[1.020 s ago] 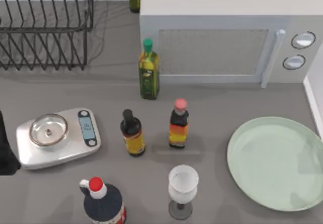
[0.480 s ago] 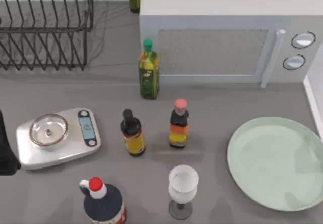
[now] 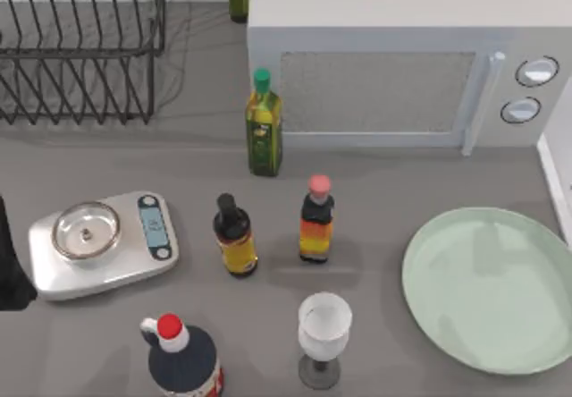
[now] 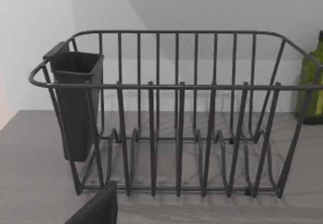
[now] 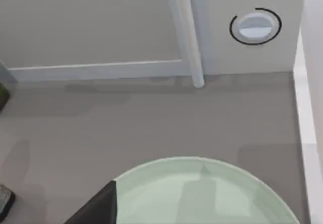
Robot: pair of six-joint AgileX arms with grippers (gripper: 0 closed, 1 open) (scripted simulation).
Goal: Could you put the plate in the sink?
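While ungripped, plate (image 3: 492,288): flat at table's right edge, below microwave (image 3: 402,66).
Right claw: finger state cannot tell.
Left arm: parked near dish rack (image 4: 171,118).
Risk: glossy shallow rim slipping from pinch.

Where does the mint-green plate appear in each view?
Top view: the plate lies flat at the table's right side, in front of the microwave.
Left wrist view: the plate is not in it.
Right wrist view: plate below the microwave, the shared landmark.
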